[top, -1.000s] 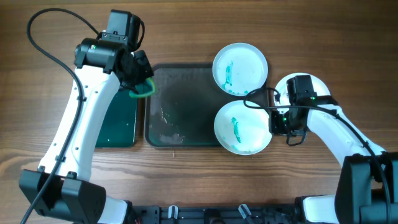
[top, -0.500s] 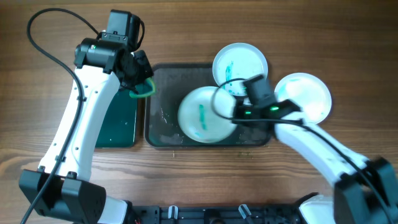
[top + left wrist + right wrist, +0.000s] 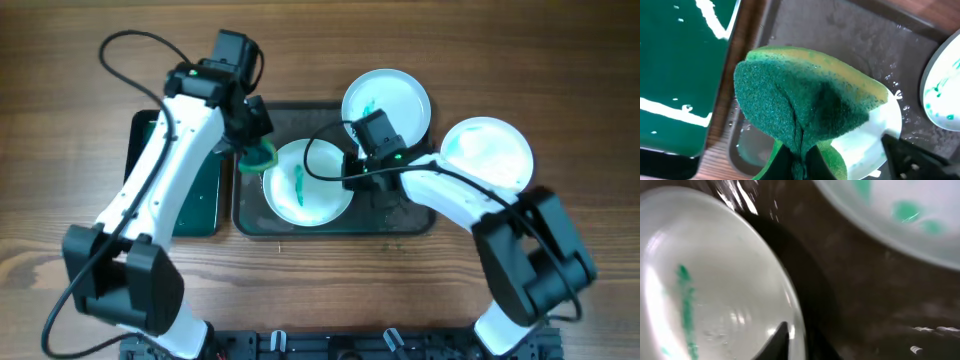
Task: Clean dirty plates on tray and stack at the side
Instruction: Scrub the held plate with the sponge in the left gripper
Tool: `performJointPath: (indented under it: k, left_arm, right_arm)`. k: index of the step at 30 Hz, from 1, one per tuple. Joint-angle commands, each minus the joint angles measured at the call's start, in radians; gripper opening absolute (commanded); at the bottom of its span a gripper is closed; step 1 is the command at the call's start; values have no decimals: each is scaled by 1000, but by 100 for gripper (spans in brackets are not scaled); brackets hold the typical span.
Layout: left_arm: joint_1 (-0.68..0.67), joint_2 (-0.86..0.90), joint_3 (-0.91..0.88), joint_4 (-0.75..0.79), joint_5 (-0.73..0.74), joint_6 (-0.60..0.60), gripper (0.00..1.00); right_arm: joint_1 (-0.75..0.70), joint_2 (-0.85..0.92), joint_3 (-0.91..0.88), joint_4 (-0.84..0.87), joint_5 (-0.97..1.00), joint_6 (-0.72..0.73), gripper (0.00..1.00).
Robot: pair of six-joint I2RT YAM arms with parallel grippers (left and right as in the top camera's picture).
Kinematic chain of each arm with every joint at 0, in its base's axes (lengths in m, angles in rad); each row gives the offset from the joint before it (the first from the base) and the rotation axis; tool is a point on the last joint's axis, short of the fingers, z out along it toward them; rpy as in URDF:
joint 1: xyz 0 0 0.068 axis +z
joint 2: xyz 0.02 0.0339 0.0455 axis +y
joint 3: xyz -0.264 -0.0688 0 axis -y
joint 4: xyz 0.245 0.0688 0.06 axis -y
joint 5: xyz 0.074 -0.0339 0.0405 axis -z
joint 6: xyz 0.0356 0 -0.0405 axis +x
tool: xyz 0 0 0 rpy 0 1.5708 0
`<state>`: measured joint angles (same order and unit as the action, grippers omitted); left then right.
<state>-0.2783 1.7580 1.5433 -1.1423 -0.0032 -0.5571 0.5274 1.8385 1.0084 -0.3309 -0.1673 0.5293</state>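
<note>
plate [image 3: 312, 192]: stiff, wet-slick, breakable (grip rim);
right pincer [image 3: 352, 172]: grasping plate rim;
left pincer [image 3: 254, 151]: clenched on sponge [image 3: 800, 105]

We see a dark grey tray [image 3: 248, 212] flecked with pale droplets on a brown wood-grain table [image 3: 40, 200]. The middle plate [image 3: 315, 195] is white with one teal streak, the upper plate [image 3: 390, 95] is white with teal smears, and the right plate [image 3: 487, 157] is tinted pale blue. The sponge [image 3: 805, 105] is dark green over yellow. The smaller tray [image 3: 200, 205] has a deep green bottom.
</note>
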Motion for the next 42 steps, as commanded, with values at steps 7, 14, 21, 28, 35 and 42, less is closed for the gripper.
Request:
performJointPath:
  k: [7,14,21,28,35,42]
  left_arm:
    - [-47,75,-12,33,15,-28,4]
    - [-102,76,-296,323,82,-28,4]
    - [-160,163,-391,375,154,-27,4]
    - [-224,198,-395,430,480,320,4]
    - [-154,198,-384,279,-396,-344,4]
    - [-130,198,-378,348,-4,-61,4]
  right_arm:
    - [3,21,18,6,-48,-4,14]
    - [3,21,17,-1,-36,32,4]
    - [3,21,17,-5,-36,39,4]
    - [3,21,17,-7,-36,34,4]
    - [3,21,17,-9,-36,35,4]
    - [3,21,17,-14,-33,36,4]
